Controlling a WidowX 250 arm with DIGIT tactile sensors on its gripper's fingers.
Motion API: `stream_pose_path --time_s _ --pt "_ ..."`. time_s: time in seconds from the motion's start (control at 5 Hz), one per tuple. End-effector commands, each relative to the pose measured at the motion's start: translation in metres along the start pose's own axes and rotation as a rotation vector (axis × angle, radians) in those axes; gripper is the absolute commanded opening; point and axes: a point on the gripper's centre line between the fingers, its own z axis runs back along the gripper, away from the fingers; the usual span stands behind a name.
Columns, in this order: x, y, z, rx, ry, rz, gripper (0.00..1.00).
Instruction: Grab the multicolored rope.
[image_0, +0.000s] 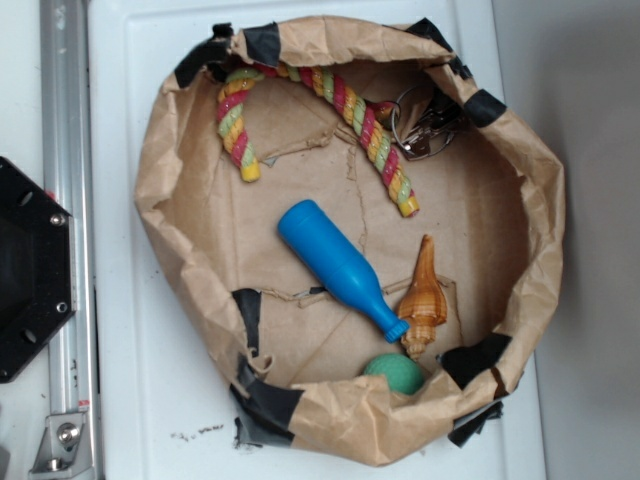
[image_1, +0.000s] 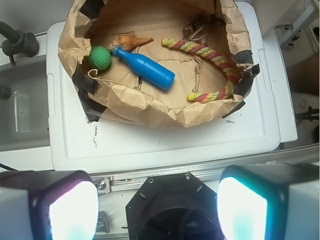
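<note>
rope curled along the paper bowl's wall, tool spread wide well short of it.

the multicolored rope (image_0: 318, 122) arcs along the rim of the brown paper bowl (image_0: 170, 150) from 9 round to 1 o'clock in the exterior view, metal rings (image_0: 420, 120) just beside its 1 o'clock end; a blue bottle (image_0: 340, 268), seashell (image_0: 422, 298) and green ball (image_0: 395, 372) lie toward 5 o'clock. only the wrist view shows the tool (image_1: 159, 205), its fingers (image_1: 50, 205) far apart, holding nothing, above the black base (image_1: 172, 207) off the white counter (image_1: 165, 145).

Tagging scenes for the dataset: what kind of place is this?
Likely a lab robot test bench, not a home. A taped-up brown paper bin sits on a white plastic lid, with an aluminium rail alongside. Inside lie assorted props: multicolored rope, blue bottle, seashell.
</note>
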Motion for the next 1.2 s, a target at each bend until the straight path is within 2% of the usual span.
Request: stream_pose_path --time_s 0.0,0.2,0.4,0.6,1.0 --pt "0.000 0.000 0.000 0.000 0.000 0.000 1.00" --pt "0.046 0.015 -0.040 -0.045 0.114 -0.114 1.00" --pt "0.091 0.029 -0.080 -0.077 0.179 -0.224 1.00" --pt "0.113 0.033 -0.109 -0.103 0.165 -0.407 1.00" --pt "0.113 0.033 -0.109 -0.103 0.165 -0.407 1.00"
